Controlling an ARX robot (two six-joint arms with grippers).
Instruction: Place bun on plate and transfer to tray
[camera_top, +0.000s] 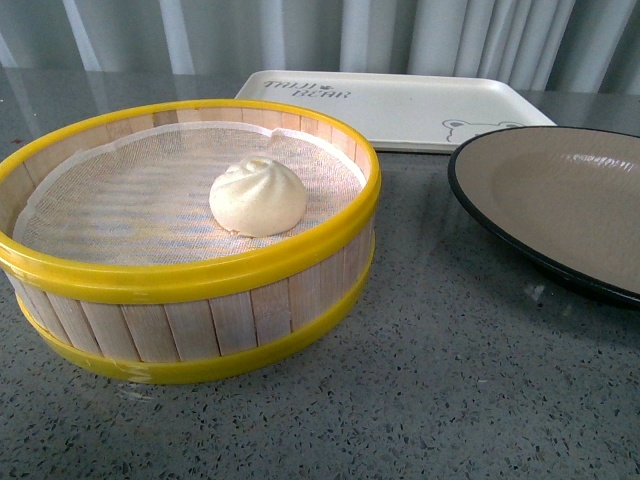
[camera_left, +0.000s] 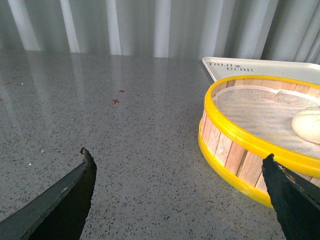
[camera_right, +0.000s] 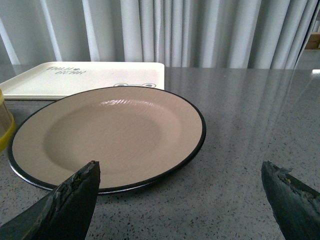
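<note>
Farthest left, the left gripper hangs low over the speckled grey table, outside the steamer basket. Its two dark fingers are spread wide, with nothing between them but bare tabletop. In the left wrist view one fingertip shows in front of the basket's slatted wall, though contact cannot be judged. Two small red marks sit on the table well away from the basket.

The basket is round, with pale wooden slats and yellow bands at top and bottom. A white mesh cloth lines its floor. The bun rests on that cloth inside the basket, a little to the right of its middle, upright with its pleated swirl on top and clear of the wall.

Behind the basket and to its right lies the cream tray, flat on the table, its lettering nearest the basket and the bear face toward the near right corner.

Right of the basket, apart from it and in front of the tray, stands the plate. It is taupe inside with a black rim, and its surface is bare.

Farthest from the basket, the right gripper hovers near the plate's edge. Its fingers are parted wide and grasp nothing.
</note>
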